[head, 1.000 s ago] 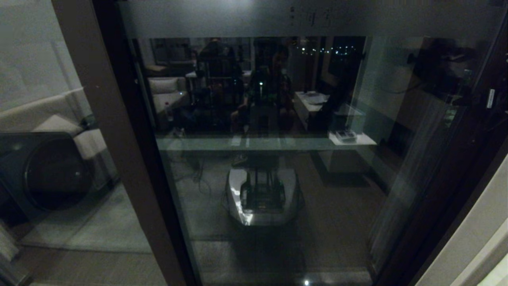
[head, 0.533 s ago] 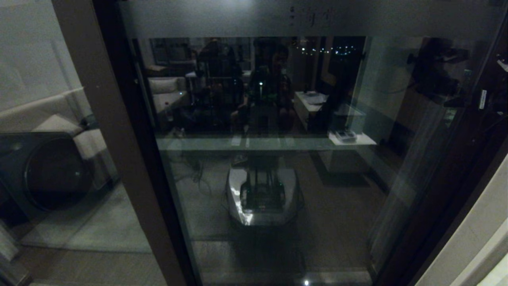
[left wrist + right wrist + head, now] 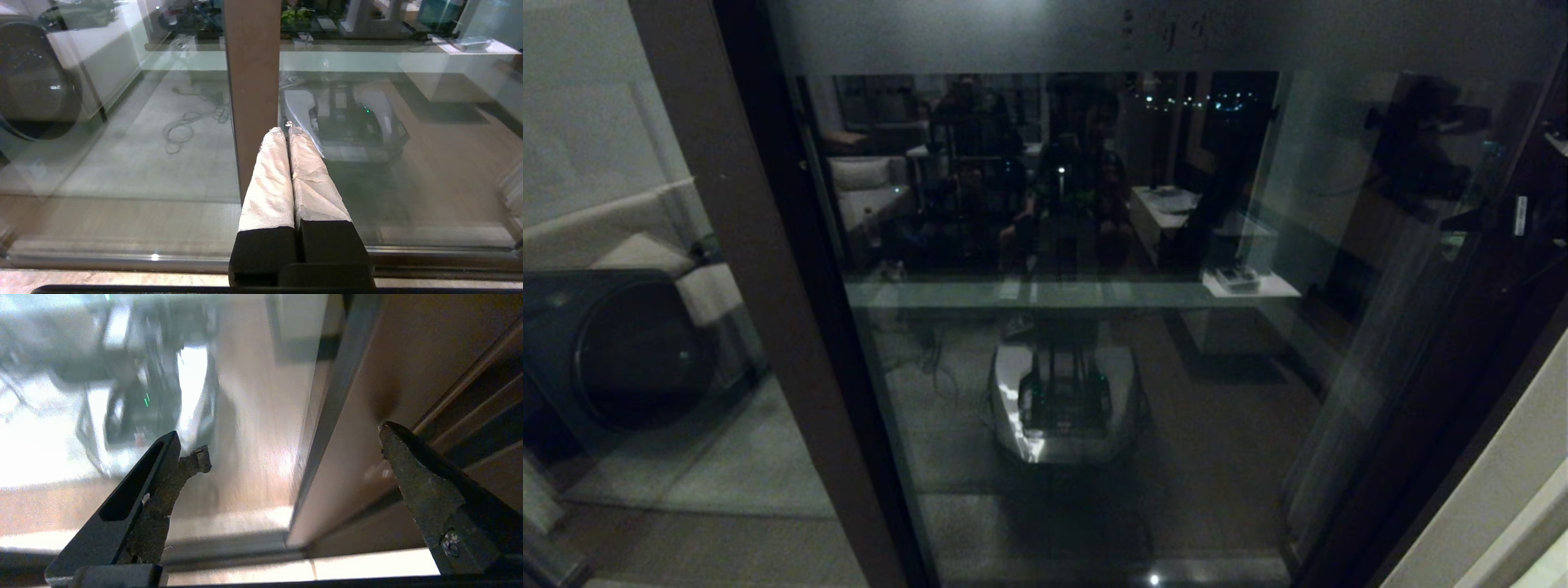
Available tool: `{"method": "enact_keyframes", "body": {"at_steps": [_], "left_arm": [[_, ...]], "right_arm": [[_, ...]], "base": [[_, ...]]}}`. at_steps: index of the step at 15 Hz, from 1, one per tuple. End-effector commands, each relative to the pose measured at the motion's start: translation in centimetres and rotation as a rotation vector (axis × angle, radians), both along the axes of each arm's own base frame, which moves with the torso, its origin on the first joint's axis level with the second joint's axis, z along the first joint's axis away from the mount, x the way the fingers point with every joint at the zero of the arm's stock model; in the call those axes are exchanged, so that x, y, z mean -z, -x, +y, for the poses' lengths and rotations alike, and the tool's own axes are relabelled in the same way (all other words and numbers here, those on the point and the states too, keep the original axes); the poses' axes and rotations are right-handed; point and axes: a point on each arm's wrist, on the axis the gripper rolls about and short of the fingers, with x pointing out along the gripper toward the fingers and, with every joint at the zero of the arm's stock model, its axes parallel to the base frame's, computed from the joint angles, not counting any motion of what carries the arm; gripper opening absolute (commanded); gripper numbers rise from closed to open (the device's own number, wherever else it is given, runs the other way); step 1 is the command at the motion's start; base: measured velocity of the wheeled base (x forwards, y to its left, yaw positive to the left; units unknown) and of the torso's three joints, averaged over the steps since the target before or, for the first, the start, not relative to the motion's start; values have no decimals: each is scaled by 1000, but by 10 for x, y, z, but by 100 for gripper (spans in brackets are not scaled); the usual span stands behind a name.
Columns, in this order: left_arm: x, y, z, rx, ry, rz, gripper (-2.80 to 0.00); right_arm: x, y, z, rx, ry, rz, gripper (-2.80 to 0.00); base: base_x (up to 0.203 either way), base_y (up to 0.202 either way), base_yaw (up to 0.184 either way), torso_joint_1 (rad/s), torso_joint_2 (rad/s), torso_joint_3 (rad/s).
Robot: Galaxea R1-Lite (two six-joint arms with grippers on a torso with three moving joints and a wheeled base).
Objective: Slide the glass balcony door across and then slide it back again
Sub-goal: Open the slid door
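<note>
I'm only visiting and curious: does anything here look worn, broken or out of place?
Yes: on the open right gripper, one finger's pad looks ragged and partly peeling away at the tip. The glass balcony door looks intact.

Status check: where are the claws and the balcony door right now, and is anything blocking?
Left claw shut, parked low. Right claw open, straddling the glass balcony door edge stile, gripping nothing. No obstruction seen.

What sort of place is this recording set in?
Probably a home, at a balcony threshold after dark: the glass balcony door in a brown frame, a front-loading washing machine behind the neighbouring pane, and a furnished room reflected in the glass.
</note>
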Motion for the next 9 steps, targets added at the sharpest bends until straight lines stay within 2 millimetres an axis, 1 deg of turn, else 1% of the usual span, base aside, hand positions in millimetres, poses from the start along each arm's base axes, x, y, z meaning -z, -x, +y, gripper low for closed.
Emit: {"method": "enact_keyframes", "body": {"at_steps": [1,4,6,9], "left_arm": [[0,0,0,0,0,0,-280],[0,0,0,0,0,0,-280],[0,0,0,0,0,0,-280],[0,0,0,-2,0,0,-280]], "right_arm": [[-5,11,0,22,10,17,0],[-4,14,-4,44,20,32,0],[-7,17,-8,57,24,23,0],[-6,13,-12,59,25,15,0]], "base": [[0,0,0,0,0,0],[0,0,0,0,0,0],[0,0,0,0,0,0],[0,0,0,0,0,0]]}}
